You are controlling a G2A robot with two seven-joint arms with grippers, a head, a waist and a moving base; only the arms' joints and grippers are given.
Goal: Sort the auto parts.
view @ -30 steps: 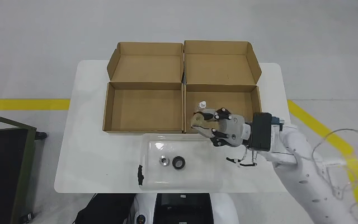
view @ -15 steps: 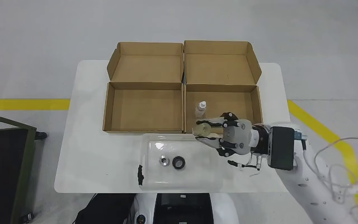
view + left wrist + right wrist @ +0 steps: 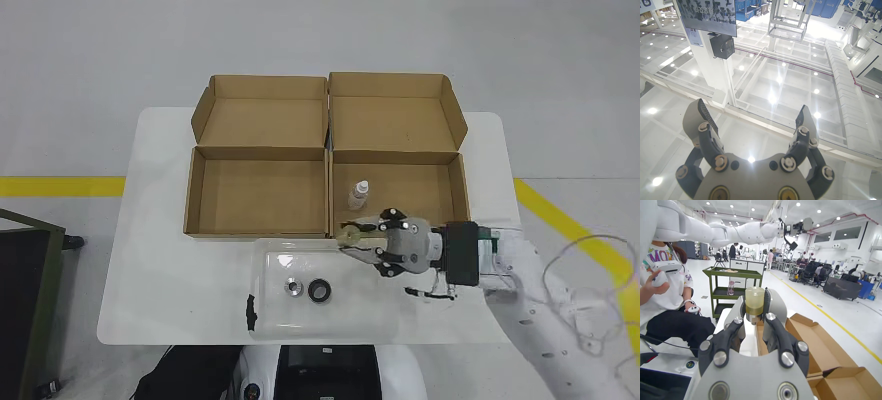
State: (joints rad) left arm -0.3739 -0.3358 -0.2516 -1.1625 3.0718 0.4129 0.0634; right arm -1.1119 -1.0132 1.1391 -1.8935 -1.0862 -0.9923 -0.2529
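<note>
My right gripper (image 3: 352, 236) is shut on a pale yellow cylindrical part (image 3: 348, 235) (image 3: 754, 302), held above the near edge of the right cardboard box (image 3: 455, 188) and the far edge of the clear tray (image 3: 385, 305). In the right wrist view the gripper (image 3: 754, 303) clamps the part between both fingers (image 3: 767, 300). A small white bottle-shaped part (image 3: 357, 194) stands inside the right box. The clear tray holds a small metal ring (image 3: 292, 288) and a black ring (image 3: 320, 291). My left gripper (image 3: 752, 115) is open and empty, pointing up at the ceiling.
The left cardboard box (image 3: 257, 195) is empty beside the right one, both with lids open toward the far side. A small black piece (image 3: 250, 312) lies at the tray's left end. White table (image 3: 150, 250) has free room on the left.
My right gripper, holding the yellow part, drew back from over the right box toward the tray, then shifted slightly left.
</note>
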